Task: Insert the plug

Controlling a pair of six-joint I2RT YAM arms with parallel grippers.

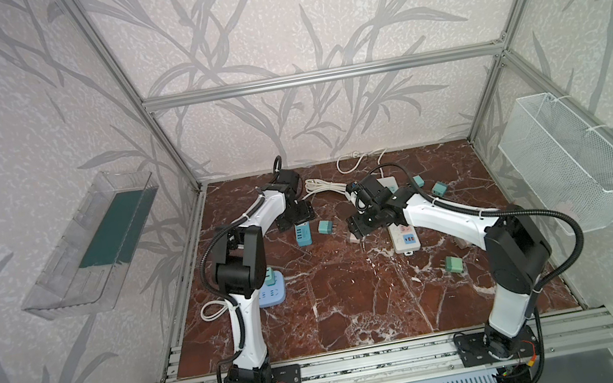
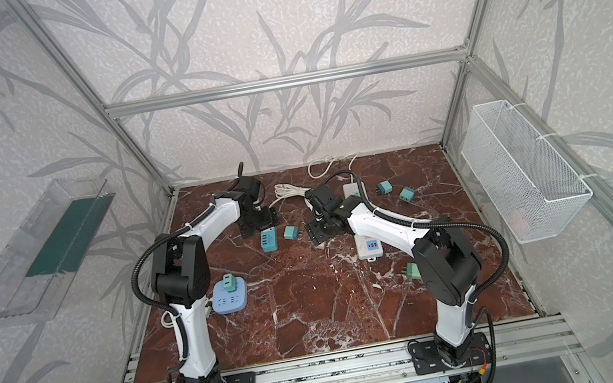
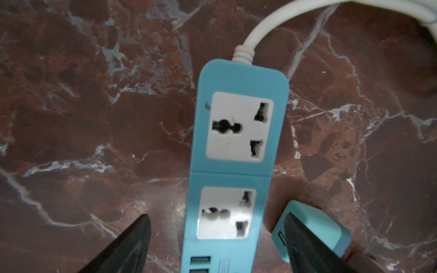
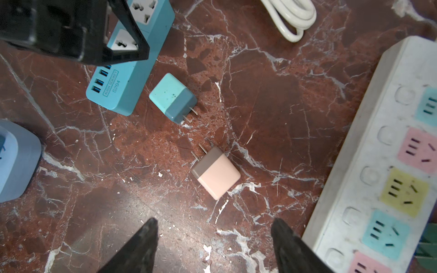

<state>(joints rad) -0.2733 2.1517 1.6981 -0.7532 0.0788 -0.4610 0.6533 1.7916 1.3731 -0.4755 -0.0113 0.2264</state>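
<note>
A pink plug (image 4: 216, 175) lies flat on the marble, prongs pointing toward a teal plug (image 4: 172, 98) (image 1: 326, 226). My right gripper (image 4: 214, 227) (image 1: 356, 229) hovers just short of the pink plug, open, with nothing between its fingers. The teal plug lies beside a blue power strip (image 3: 236, 153) (image 1: 303, 234) with two free universal sockets and USB ports. My left gripper (image 3: 217, 227) (image 1: 297, 219) is open above the strip, one finger on each side. One of its fingers (image 3: 307, 241) partly covers the teal plug (image 3: 331, 231).
A long white strip (image 4: 390, 165) (image 1: 402, 235) with coloured sockets lies under the right arm. A round pale-blue socket block (image 2: 229, 296) carries a teal plug. More teal plugs (image 1: 439, 189) (image 1: 454, 264) lie at the right. White cord coils (image 1: 325, 187) sit at the back. A wire basket (image 1: 569, 161) hangs on the right wall.
</note>
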